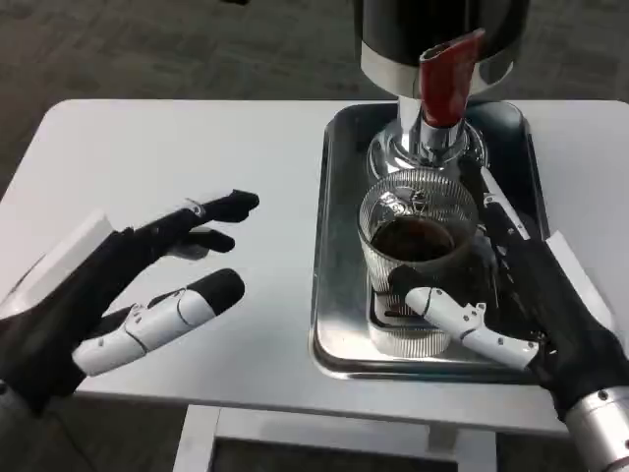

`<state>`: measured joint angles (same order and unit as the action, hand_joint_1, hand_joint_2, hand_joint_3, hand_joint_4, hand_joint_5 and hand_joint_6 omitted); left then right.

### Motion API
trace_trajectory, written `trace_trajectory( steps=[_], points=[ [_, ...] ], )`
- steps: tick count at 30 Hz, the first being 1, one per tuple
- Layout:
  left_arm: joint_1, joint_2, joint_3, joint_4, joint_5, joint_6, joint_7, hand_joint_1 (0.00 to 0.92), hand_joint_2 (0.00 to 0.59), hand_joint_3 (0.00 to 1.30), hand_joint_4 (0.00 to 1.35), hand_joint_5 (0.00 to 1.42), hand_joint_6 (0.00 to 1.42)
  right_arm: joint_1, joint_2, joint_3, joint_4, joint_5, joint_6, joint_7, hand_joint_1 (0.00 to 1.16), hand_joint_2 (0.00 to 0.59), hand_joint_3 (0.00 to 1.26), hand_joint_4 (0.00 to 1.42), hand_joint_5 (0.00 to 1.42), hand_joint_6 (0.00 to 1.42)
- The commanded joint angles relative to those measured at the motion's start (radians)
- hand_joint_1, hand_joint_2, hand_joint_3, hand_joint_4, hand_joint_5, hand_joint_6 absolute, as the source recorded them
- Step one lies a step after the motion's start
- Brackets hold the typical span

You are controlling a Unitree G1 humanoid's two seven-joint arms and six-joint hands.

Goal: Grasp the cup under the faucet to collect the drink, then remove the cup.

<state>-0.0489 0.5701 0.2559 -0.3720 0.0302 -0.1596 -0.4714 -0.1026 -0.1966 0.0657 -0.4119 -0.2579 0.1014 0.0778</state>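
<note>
A ribbed clear glass cup [418, 246] with dark drink in it stands on the metal tray [339, 295], right below the dispenser's red faucet handle [444, 79] and chrome spout [428, 138]. My right hand [511, 295] is open around the cup, thumb across its front lower part and fingers along its right side. My left hand [128, 290] hovers over the table to the left of the tray, fingers spread and holding nothing.
The dark drink dispenser [442, 39] stands at the back of the tray. The white table [197, 157] ends close to my hands at the front, with dark carpet beyond its far edge.
</note>
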Motion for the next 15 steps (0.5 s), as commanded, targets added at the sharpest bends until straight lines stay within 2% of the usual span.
trace_trajectory(
  steps=[1, 15],
  points=[
    [0.03, 0.013, 0.008, 0.011, 0.002, -0.004, 0.003, 0.0, 0.095, 0.21, 0.17, 0.27, 0.27, -0.003, 0.024, 0.024, 0.019, -0.013, -0.009, -0.017, 0.59, 0.21, 0.0, 0.0, 0.0, 0.12],
    [0.068, 0.028, 0.013, 0.025, -0.008, -0.014, -0.01, 0.0, 0.105, 0.22, 0.17, 0.27, 0.26, -0.044, 0.051, 0.056, 0.068, -0.045, -0.007, -0.043, 0.59, 0.21, 0.0, 0.0, 0.0, 0.1]
  ],
)
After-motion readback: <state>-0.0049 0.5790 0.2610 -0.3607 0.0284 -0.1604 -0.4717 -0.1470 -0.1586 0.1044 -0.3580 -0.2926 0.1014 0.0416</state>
